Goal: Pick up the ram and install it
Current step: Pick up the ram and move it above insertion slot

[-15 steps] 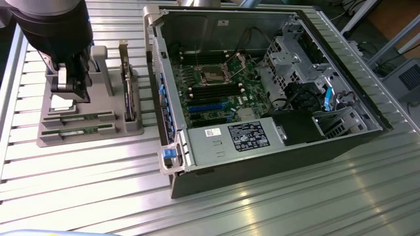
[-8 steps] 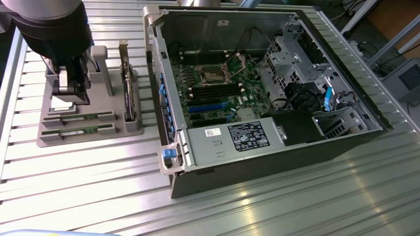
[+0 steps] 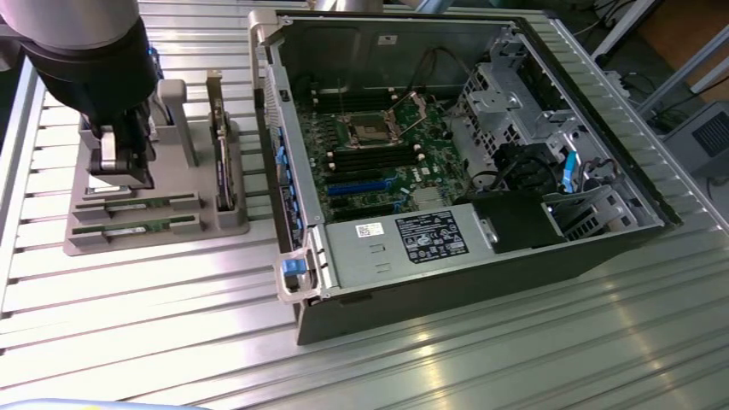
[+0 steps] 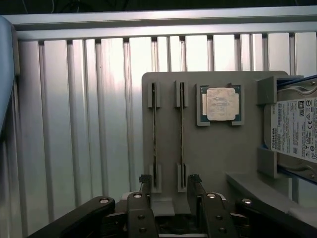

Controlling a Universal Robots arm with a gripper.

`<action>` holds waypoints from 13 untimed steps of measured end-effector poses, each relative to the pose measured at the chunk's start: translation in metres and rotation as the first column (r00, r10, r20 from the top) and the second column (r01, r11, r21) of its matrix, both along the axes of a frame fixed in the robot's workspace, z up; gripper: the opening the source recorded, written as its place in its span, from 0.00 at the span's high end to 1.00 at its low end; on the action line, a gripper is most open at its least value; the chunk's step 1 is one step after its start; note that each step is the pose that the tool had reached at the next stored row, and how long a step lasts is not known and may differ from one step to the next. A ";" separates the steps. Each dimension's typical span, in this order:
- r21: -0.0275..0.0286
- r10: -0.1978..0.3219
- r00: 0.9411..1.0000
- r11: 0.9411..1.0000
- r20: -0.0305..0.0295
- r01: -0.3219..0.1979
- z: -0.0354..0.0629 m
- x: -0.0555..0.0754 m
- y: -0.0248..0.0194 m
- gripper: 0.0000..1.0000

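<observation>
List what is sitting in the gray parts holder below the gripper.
Two ram sticks stand on edge in slots, beside a silver processor and a Toshiba hard drive; a dark expansion card stands upright. The open gripper covers the holder's near edge.

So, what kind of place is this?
Probably a robotics lab bench for computer assembly: an open computer case on a ribbed metal table, beside a grey holder with ram sticks and a processor.

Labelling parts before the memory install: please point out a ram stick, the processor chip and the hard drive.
ram stick [image 4: 182, 134], wrist view, mid-length on its thin edge, the stick nearer the processor.
processor chip [image 4: 219, 104], wrist view, centre of its silver lid.
hard drive [image 4: 297, 131], wrist view, on its white label.
</observation>
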State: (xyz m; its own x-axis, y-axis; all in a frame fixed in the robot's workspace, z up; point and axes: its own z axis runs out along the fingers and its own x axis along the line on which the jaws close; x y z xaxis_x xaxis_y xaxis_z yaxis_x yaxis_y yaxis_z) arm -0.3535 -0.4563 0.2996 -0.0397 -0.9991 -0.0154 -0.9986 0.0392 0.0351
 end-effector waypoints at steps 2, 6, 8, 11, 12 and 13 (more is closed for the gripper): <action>0.000 0.000 1.000 1.000 0.000 0.000 -0.0022 -0.001 -0.0003 0.58; 0.000 0.000 1.000 1.000 0.000 0.000 -0.0077 -0.003 -0.0010 0.58; 0.000 0.000 1.000 1.000 0.000 0.000 -0.0095 -0.003 -0.0011 0.58; 0.000 0.001 1.000 1.000 0.000 -0.001 -0.0124 -0.003 -0.0013 0.58; 0.000 0.001 1.000 1.000 0.000 -0.001 -0.0139 -0.003 -0.0014 0.58; 0.000 0.001 1.000 1.000 0.000 -0.001 -0.0152 -0.004 -0.0015 0.58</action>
